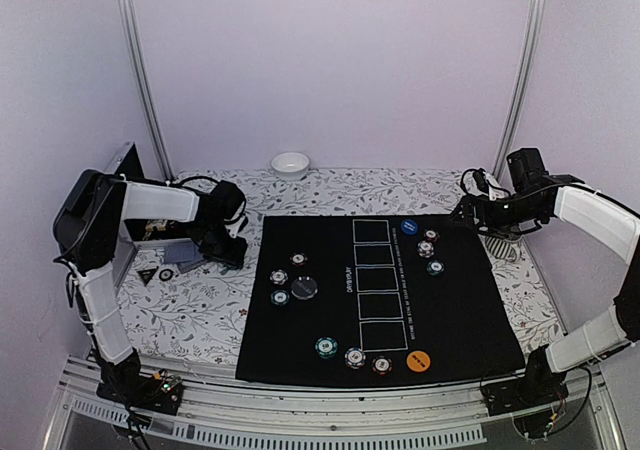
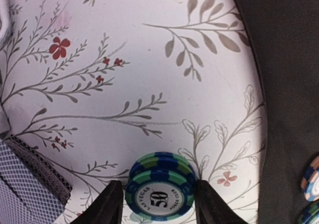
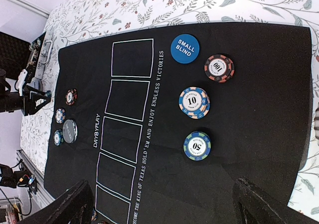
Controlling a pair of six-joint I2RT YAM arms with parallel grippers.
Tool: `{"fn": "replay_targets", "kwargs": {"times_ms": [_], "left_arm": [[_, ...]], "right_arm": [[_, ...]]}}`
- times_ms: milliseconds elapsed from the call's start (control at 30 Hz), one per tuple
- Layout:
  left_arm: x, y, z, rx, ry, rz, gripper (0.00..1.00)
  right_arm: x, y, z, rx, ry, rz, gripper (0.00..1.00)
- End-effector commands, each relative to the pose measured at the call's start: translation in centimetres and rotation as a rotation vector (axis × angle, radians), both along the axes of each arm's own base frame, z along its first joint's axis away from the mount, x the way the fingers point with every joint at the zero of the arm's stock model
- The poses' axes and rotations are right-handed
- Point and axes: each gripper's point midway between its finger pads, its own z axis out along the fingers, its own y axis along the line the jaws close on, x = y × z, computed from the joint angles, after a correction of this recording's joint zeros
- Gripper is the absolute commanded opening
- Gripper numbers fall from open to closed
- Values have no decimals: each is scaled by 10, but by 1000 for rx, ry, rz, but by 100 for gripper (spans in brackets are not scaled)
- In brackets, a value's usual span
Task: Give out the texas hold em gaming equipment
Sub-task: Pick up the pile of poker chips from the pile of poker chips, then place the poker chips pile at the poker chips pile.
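Here the left tool pinches a green chip lying flat, face up, on the bench beside the mat's left edge; the right tool gapes wide, empty.

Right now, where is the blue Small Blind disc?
Seen from above, the blue disc lies on the black mat, far right, between the farthest white rectangle and the 100 chip.

Poker chips lie scattered on the black mat around its 5 white rectangles.

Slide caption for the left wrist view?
Left tool gripping a green 50 chip on the floral tablecloth beside the black mat.
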Motion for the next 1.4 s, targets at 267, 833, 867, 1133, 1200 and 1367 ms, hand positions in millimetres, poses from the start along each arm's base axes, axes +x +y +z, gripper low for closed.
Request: {"fn": "replay_targets", "kwargs": {"times_ms": [267,833,867,1133,1200,1367], "left_arm": [[-2,-2,-20,27,57,-33,0],[14,2,49,24,-103,-28,0],[12,2,49,25,-101,-33,0],[5,-14,56,-8,-84,-46,0],[-5,-33,73,8,-117,-116,0],[-84,-132,114,-33,-170,-547,0]], "right_arm": [[1,0,5,-10,-21,6,99],[0,0,6,-9,-23,4,99],[1,0,6,-10,-23,3,99],[0,0,8,-10,-27,3,99],[-1,-1,9,-10,-31,2,99],[0,0,13,-9,-43,2,99]]}}
